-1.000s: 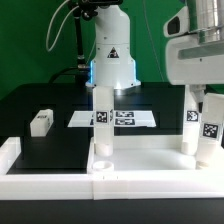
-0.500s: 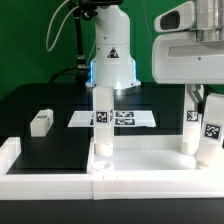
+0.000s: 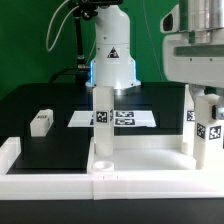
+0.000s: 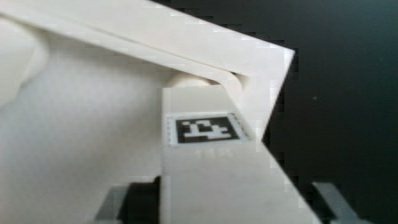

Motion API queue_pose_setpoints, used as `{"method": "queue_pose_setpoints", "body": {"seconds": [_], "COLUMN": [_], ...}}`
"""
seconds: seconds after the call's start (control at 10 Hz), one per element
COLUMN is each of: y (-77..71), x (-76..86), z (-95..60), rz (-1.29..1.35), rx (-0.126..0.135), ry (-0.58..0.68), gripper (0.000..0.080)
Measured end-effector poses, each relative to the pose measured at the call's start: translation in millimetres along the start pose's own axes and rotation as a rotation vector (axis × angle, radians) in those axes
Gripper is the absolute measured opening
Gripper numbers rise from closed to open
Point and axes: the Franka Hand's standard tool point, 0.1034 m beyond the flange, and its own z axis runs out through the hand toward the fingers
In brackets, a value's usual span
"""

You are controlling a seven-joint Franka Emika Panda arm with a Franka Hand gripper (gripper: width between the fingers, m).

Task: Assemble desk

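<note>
The white desk panel (image 3: 140,165) lies across the front of the black table. Two legs stand upright in its sockets, one toward the exterior view's left (image 3: 100,120) and one toward the right (image 3: 189,120). My gripper (image 3: 206,100) is at the panel's right corner, shut on a third tagged leg (image 3: 209,132) that it holds upright over the corner. In the wrist view this leg (image 4: 214,150) runs between my two fingers (image 4: 128,203) toward the panel's corner (image 4: 214,60). A fourth leg block (image 3: 40,122) lies loose on the table at the left.
The marker board (image 3: 125,118) lies flat behind the panel, in front of the robot base (image 3: 112,55). A long white bar (image 3: 10,155) edges the table at the left.
The gripper hand turned and shifted a little left, and its fingers closed about half a second ago. The held leg has turned slightly and stays at about the same height at the corner.
</note>
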Motion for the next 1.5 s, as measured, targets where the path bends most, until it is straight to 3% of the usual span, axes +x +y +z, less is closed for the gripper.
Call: {"method": "queue_pose_setpoints", "body": {"seconds": [0.2,0.5,0.6,0.7,0.8,0.9,1.2,1.4,1.5], "y": [0.6,0.1,-0.4,0.6,3.0,5.0,5.3,-4.0,-3.1], "x": [-1.5,-1.5,-2.7,-4.3,-5.8,-2.8,2.3,-1.7,-5.0], "z": [0.5,0.1,-1.2,-1.2,0.2,0.4,0.5,-1.2,0.5], "rz": [0.170,0.029,-0.238,-0.435,-0.532,-0.565,-0.845,-1.201,-1.187], "rx": [0.010,0.003,-0.025,-0.055,-0.063,-0.041,-0.052,-0.039,-0.034], "ry": [-0.027,-0.018,-0.013,-0.029,-0.040,-0.022,-0.008,0.053,0.052], "gripper": [0.0302,0.0302,0.0391,0.0561,0.0561,0.0633,0.0649,0.0649,0.0612]}}
